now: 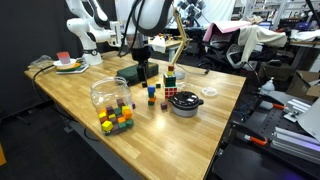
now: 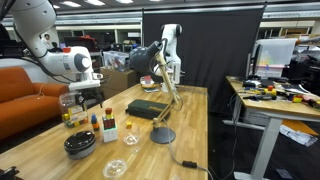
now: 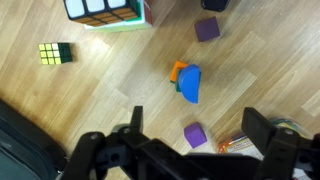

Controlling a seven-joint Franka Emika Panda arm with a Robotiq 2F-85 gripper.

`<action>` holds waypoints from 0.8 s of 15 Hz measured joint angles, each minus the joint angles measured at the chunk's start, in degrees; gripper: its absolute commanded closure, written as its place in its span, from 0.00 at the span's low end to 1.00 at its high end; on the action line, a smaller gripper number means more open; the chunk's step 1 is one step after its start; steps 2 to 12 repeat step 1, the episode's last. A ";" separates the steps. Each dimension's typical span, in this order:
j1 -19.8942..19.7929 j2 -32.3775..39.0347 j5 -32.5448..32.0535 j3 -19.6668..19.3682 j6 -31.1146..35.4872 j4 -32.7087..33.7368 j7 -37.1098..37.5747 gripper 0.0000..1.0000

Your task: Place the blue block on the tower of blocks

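Note:
In the wrist view the blue block (image 3: pixel 189 84) sits on top of a short tower whose orange and green blocks (image 3: pixel 177 72) show beneath it. My gripper (image 3: pixel 200 128) is open and empty, right above and slightly beside the tower, with its fingers apart from the blue block. In both exterior views the gripper (image 1: pixel 144 68) (image 2: pixel 88 98) hangs just over the small tower (image 1: pixel 152 94) (image 2: pixel 95 122) on the wooden table. The tower's lower blocks are partly hidden from above.
Two loose purple cubes (image 3: pixel 195 134) (image 3: pixel 207 29) lie near the tower. A big Rubik's cube (image 3: pixel 105 10) (image 1: pixel 172 93) and a small one (image 3: pixel 55 52) stand close by. There are also a black bowl (image 1: pixel 186 104), a clear bowl (image 1: pixel 108 92), a cluster of cubes (image 1: pixel 117 119) and a desk lamp (image 2: pixel 160 100).

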 measured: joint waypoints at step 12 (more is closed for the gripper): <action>-0.09 0.00 0.00 0.01 0.05 -0.15 -0.01 0.00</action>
